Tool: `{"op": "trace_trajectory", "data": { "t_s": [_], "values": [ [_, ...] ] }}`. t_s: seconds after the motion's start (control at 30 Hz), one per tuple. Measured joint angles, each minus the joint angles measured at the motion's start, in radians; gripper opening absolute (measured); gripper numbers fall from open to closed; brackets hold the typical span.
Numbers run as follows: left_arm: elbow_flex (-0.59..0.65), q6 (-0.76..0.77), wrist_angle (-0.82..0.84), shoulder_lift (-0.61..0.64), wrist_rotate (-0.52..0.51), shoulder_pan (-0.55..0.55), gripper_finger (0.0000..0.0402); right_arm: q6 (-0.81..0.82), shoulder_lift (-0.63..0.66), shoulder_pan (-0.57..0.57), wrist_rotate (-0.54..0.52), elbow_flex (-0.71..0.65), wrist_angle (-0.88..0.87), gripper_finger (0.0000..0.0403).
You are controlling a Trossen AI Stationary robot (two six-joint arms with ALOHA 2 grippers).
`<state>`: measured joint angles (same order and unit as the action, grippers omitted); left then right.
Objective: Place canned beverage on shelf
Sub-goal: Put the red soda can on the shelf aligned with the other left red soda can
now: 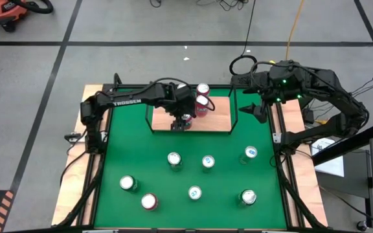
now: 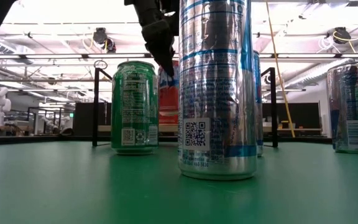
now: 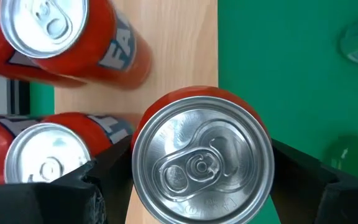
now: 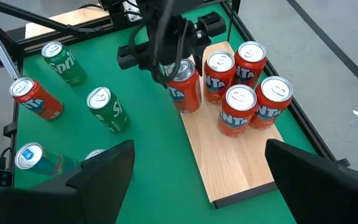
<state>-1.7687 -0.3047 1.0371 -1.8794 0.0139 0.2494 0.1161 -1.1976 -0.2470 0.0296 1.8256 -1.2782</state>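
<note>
left gripper (image 4: pixel 166 59) straddles orange fanta can (image 3: pixel 201 162) at front edge of light-wood shelf board (image 4: pixel 229 155), beside four orange cans (image 4: pixel 244 93). risk: can overhangs edge, tips on release. right gripper (image 4: pixel 197 174) wide, idle.

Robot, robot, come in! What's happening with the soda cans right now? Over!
Left gripper jaws around an orange can at the shelf edge. Right gripper open, waiting off to the side. Four orange cans on the shelf, close beside it.

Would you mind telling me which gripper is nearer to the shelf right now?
Left. The left gripper is over the shelf's front edge, fingers around an orange can. The right gripper waits open just off the shelf's right rail.
</note>
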Motion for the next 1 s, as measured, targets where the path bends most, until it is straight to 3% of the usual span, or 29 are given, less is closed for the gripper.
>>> {"op": "trace_trajectory", "data": {
  "t_s": [0.57, 0.87, 1.0],
  "values": [
    [0.007, -0.092, 0.016, -0.048, -0.052, 0.005, 0.0284, 0.064, -0.012, 0.000, 0.001, -0.001, 0.026, 0.0351],
    [0.007, -0.102, 0.011, -0.048, -0.098, 0.005, 0.0348, 0.057, -0.012, 0.000, 0.002, -0.001, 0.025, 0.0351],
    [-0.006, -0.101, 0.011, -0.048, -0.144, -0.006, 0.0359, 0.055, -0.012, 0.000, 0.001, -0.001, 0.025, 0.0351]
  ]
}}
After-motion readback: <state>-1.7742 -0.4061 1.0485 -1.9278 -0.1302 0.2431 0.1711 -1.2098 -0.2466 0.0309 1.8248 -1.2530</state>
